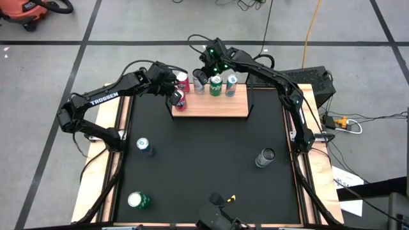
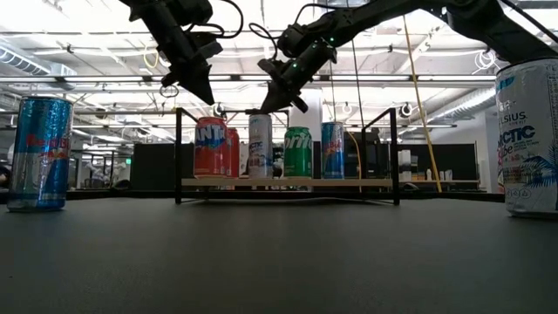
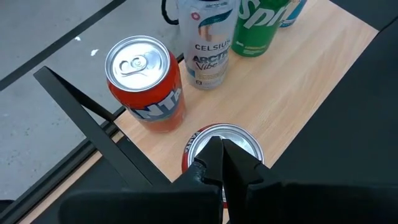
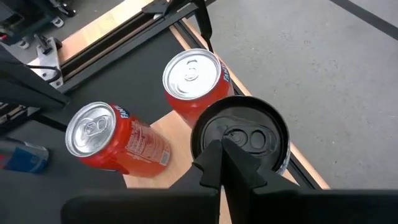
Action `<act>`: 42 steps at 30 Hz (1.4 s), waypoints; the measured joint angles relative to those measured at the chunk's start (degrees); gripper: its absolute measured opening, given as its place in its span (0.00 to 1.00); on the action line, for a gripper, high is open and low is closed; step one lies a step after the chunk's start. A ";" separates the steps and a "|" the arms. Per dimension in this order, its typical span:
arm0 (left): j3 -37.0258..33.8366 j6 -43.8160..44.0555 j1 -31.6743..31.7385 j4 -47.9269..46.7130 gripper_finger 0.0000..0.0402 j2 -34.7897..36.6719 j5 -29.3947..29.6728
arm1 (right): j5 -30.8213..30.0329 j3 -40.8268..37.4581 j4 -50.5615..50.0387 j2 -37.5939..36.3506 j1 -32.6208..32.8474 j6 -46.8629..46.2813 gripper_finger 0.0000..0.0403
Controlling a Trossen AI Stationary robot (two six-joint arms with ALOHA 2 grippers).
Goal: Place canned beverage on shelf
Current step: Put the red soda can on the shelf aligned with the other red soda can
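The light-wood shelf (image 1: 217, 106) with black rod brackets stands at the table's far side. On it stand two red-orange cans (image 1: 182, 81) (image 1: 181, 99), a white Celsius can with a black top (image 1: 199, 80), a green can (image 1: 216, 85) and a blue can (image 1: 231, 85). My left gripper (image 3: 221, 155) is shut and hangs a little above the nearer red-orange can (image 3: 230, 138), clear of it in the low view (image 2: 207, 96). My right gripper (image 4: 225, 152) is shut right over the black top of the Celsius can (image 4: 249, 130). My right gripper comes from above, slanting down, its shut fingertips (image 2: 260, 109) right at the top rim of the upright Celsius can (image 2: 260, 118), which stands on the shelf. I cannot tell whether they touch it.
On the black tabletop stand a blue Red Bull can (image 1: 144, 145) at the left, a green can (image 1: 137, 200) at the near left and a silver can (image 1: 265, 157) at the right. The shelf's black bracket rods (image 2: 179, 153) rise at both its ends.
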State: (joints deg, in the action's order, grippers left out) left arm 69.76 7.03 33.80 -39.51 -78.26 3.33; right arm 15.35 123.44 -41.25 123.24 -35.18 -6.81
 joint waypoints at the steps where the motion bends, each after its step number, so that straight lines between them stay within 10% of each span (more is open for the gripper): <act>1: 0.00 0.00 0.00 0.00 0.00 0.00 0.00 | 0.00 0.00 -0.10 -0.09 0.02 0.00 0.00; 42: 0.07 -0.44 0.49 0.00 0.00 0.72 2.95 | -7.90 -0.16 -0.54 -1.97 -1.20 0.25 0.00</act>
State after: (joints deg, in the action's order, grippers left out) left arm 69.82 6.59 34.30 -39.51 -77.54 6.28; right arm 7.45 123.28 -41.79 121.27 -36.38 -6.55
